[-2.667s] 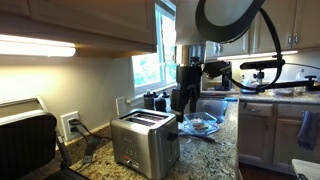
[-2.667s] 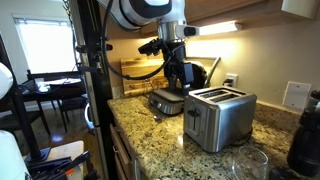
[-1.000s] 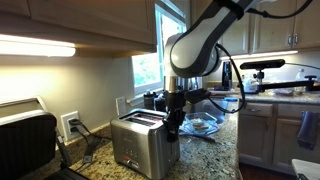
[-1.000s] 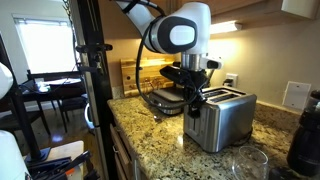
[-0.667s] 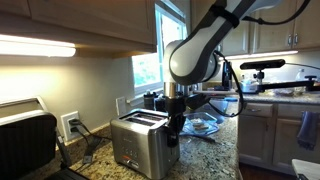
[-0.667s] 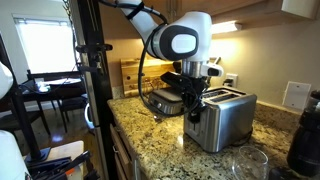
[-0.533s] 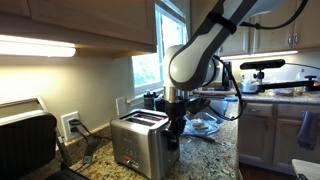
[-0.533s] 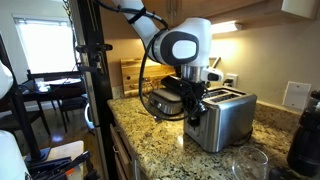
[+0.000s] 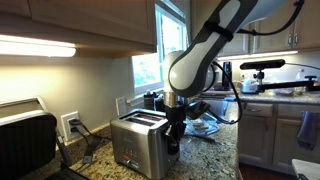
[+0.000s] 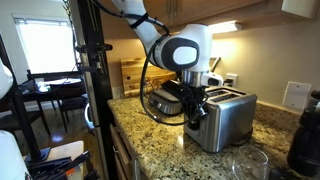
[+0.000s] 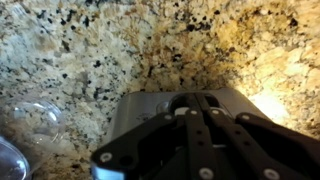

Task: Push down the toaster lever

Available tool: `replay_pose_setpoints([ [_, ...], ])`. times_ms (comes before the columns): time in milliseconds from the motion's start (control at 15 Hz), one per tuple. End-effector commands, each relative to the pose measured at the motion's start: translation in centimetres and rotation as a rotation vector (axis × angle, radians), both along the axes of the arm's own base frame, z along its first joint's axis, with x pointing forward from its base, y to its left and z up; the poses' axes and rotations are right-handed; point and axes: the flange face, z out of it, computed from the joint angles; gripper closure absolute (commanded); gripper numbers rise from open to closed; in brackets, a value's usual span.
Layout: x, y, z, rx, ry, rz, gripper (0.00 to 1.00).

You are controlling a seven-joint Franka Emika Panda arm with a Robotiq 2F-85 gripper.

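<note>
The brushed-steel toaster [image 9: 143,148] stands on the granite counter, seen in both exterior views [image 10: 228,118]. My gripper [image 9: 172,142] hangs fingers-down against its narrow end face [image 10: 194,121]. In the wrist view the toaster's end [image 11: 140,108] lies straight below, and the shut gripper [image 11: 190,102] has its black fingers pressed together over the lever slot. The toaster lever is hidden under the fingertips in every view.
A big black appliance [image 9: 25,140] and a wall outlet [image 9: 70,125] stand beside the toaster. A glass bowl [image 9: 201,125] lies behind the gripper, also in the wrist view [image 11: 30,118]. A drinking glass [image 10: 246,165] and a dark appliance [image 10: 305,140] stand near the counter's front.
The arm came down from above the counter to the toaster's end, and over the last second the gripper slid a little lower along that end face and closed fully.
</note>
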Motion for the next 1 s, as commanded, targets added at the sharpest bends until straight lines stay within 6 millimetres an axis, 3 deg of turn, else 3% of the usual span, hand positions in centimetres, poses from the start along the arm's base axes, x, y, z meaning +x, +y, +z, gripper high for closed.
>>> replay_pose_setpoints([
  [0, -0.3, 0.0, 1.0, 0.0, 0.007, 0.024, 0.98],
  [600, -2.1, 1.4, 10.5, -0.061, 0.014, 0.079, 0.98],
  [667, -2.5, 1.5, 11.3, -0.071, 0.018, 0.085, 0.74],
  [800, -3.1, 1.4, 12.7, -0.072, 0.019, 0.095, 0.71],
  [933, -3.7, 1.3, 13.6, -0.072, 0.021, 0.092, 0.6],
])
